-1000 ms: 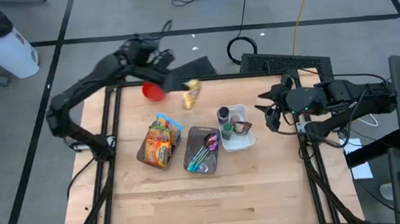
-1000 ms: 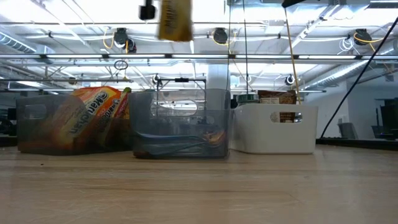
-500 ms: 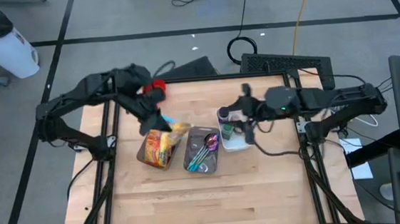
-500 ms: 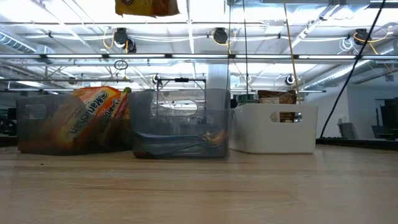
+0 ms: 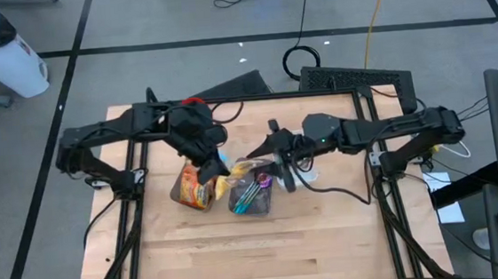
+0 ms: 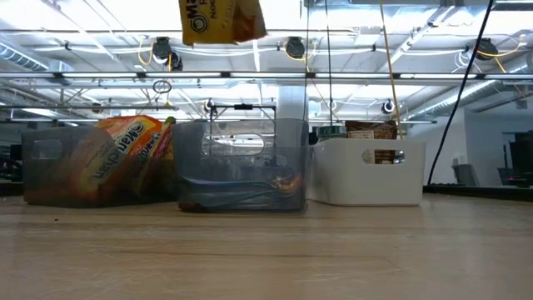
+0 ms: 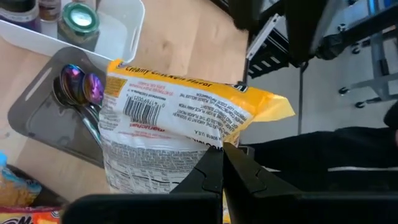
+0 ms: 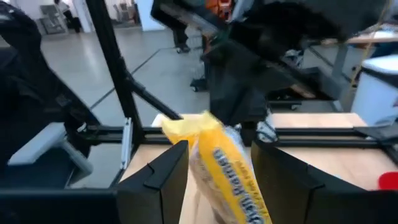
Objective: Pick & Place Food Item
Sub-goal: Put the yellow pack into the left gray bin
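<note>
the yellow ramen noodle packet (image 5: 234,172) was held above the table between the two arms, over the junction of the bins. its wrapper was a glossy, crinkled plastic film with a printed barcode panel, seen in the left wrist view (image 7: 180,121), and a flat crimped seal at one end.

the left gripper (image 5: 209,169) was clamped fully closed on one edge of the packet; its two dark fingers (image 7: 239,174) were pressed together on the film. the right gripper (image 5: 264,161) was positioned at the packet's other end, with its two broad, matte black fingers (image 8: 158,180) set apart on either side of the wrapper (image 8: 230,162); whether the pads touched the film could not be told.

in the low view the packet (image 6: 221,21) was seen hanging well above the bins.

three containers were set in a row on the pale wooden table (image 5: 240,247):
- a translucent grey plastic bin (image 6: 92,171) filled with orange noodle packets (image 5: 195,184);
- a translucent grey bin (image 6: 241,167) holding iridescent metal spoons (image 7: 81,87);
- an opaque white rectangular bin (image 6: 371,171) with rounded corners and a slot handle, holding small jars (image 7: 78,15).
</note>
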